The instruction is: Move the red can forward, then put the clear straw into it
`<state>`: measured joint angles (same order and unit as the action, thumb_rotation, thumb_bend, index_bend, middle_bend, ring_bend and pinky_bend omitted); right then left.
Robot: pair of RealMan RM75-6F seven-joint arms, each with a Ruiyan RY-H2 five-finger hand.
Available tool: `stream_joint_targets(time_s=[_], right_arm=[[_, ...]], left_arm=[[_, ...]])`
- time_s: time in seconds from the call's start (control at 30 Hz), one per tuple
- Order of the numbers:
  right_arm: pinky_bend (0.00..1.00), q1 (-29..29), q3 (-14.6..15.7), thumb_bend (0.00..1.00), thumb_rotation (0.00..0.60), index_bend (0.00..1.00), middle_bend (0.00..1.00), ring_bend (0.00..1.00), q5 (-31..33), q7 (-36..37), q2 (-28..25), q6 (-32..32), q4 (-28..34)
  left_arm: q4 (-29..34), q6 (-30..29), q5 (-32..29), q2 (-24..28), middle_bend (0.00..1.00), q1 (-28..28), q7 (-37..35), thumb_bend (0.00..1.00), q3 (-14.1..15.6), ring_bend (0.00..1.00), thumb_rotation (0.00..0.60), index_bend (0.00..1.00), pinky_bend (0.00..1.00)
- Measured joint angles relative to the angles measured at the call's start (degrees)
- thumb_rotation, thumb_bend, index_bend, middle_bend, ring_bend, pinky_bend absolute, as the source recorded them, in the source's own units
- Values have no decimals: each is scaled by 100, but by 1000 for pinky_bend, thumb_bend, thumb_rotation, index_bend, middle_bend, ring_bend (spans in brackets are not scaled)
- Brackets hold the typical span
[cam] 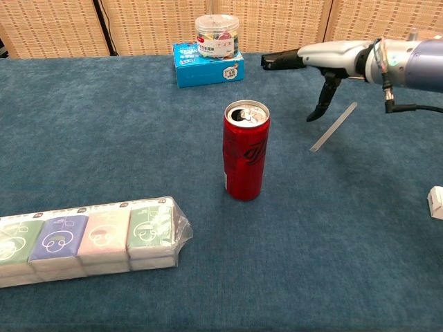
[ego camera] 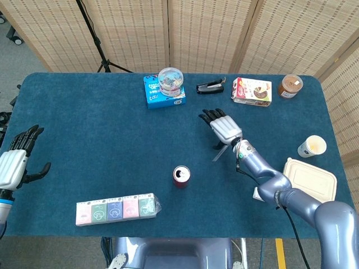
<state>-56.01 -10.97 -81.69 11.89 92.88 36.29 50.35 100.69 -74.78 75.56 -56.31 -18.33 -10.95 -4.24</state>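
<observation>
The red can [ego camera: 181, 176] [cam: 245, 159] stands upright with its top open, near the middle of the blue table. The clear straw [cam: 333, 126] lies flat to its right and further back; in the head view only a short piece of the straw [ego camera: 219, 154] shows below my right hand. My right hand [ego camera: 222, 128] [cam: 324, 59] hovers flat over the straw's far end, fingers spread, holding nothing. It is behind and to the right of the can. My left hand [ego camera: 14, 159] hangs open at the table's left edge, far from both.
A row of tissue packs [ego camera: 116, 209] [cam: 86, 237] lies in front of and left of the can. Along the far edge stand a blue box [ego camera: 162, 95] with a clear jar [cam: 217, 35], a black stapler [ego camera: 210, 87], a snack box [ego camera: 252, 91] and a brown jar [ego camera: 290, 86]. A paper cup [ego camera: 312, 146] and a lidded tray [ego camera: 309, 179] sit at right.
</observation>
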Motion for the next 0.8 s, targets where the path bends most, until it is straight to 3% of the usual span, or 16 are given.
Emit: stream_joint_targets(time_s=[0.37,0.8], right_arm=[[0,-235,23,0,600,0,0,0,464,-873,167,-493,-5],[0,-329,72,0,600,0,0,0,1513,-2402,83,-767,384]], left_arm=[[13,86,57,24,0,58,-15,358,-71,0,600,0,0],[22,169,114,64,0,105,-59,359,-131,0,600,0,0]])
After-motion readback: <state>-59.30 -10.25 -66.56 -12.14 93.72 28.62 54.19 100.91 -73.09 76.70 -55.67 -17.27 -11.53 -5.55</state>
